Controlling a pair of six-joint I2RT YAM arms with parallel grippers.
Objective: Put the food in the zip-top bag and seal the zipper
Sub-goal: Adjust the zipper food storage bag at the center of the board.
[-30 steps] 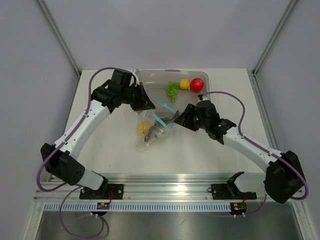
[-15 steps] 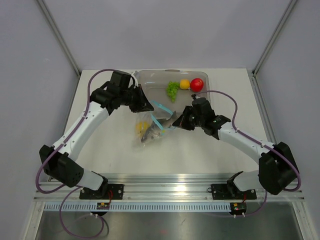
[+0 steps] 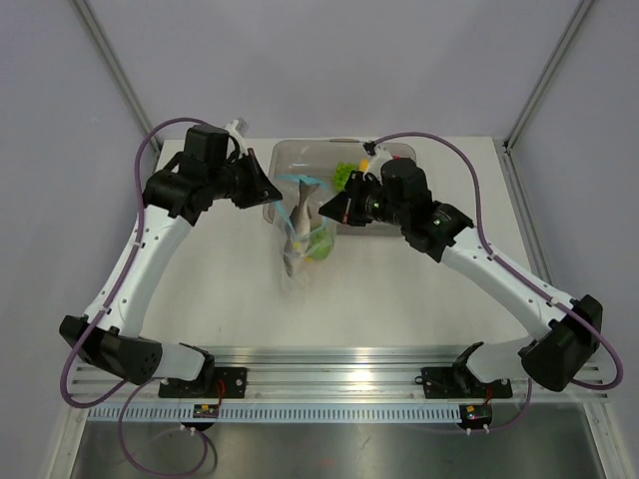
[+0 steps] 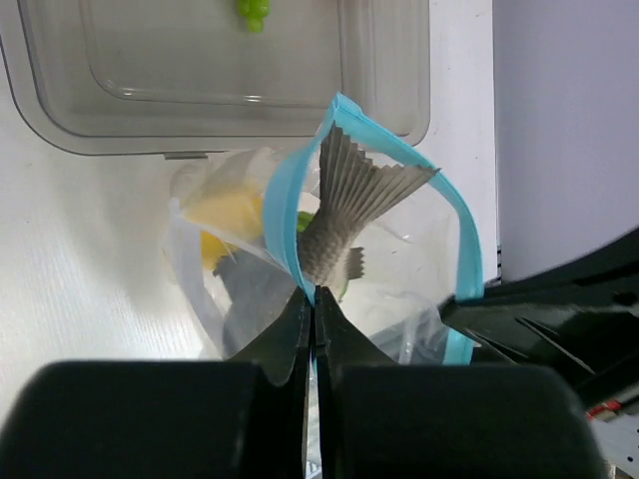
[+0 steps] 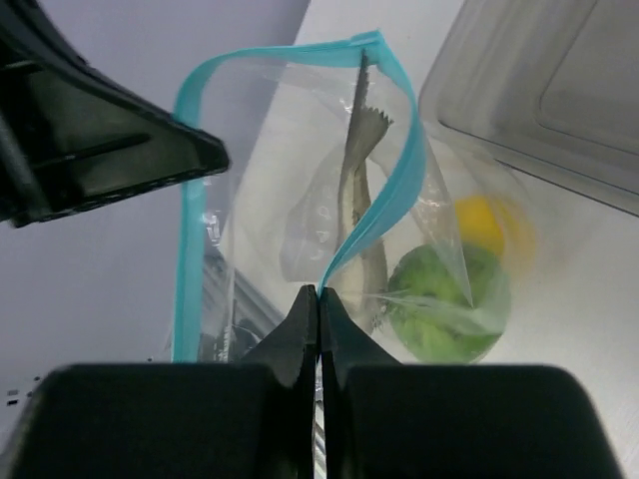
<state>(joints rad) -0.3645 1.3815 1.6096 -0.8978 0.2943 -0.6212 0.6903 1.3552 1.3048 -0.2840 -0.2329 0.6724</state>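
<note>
**Soft overhead light: crisp from above, murky up close**

Bright, even light falls from overhead. The white table (image 3: pixel 220 289) carries only faint, soft-edged shadows, and the top view is sharp throughout. In the left wrist view the table washes out nearly blank, and the tray (image 4: pixel 200 60) glints along its rim. The bodies of the left gripper (image 4: pixel 312 299) and right gripper (image 5: pixel 318 296) are black, featureless blur. The zip-top bag (image 5: pixel 290 190) shines, and the yellow fruit (image 5: pixel 481 226) behind it looks hazy.

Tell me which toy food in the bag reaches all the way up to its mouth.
The grey fish: its tail fin stands up at the teal zipper, while the green fruit and yellow fruit sit low in the bag.
</note>
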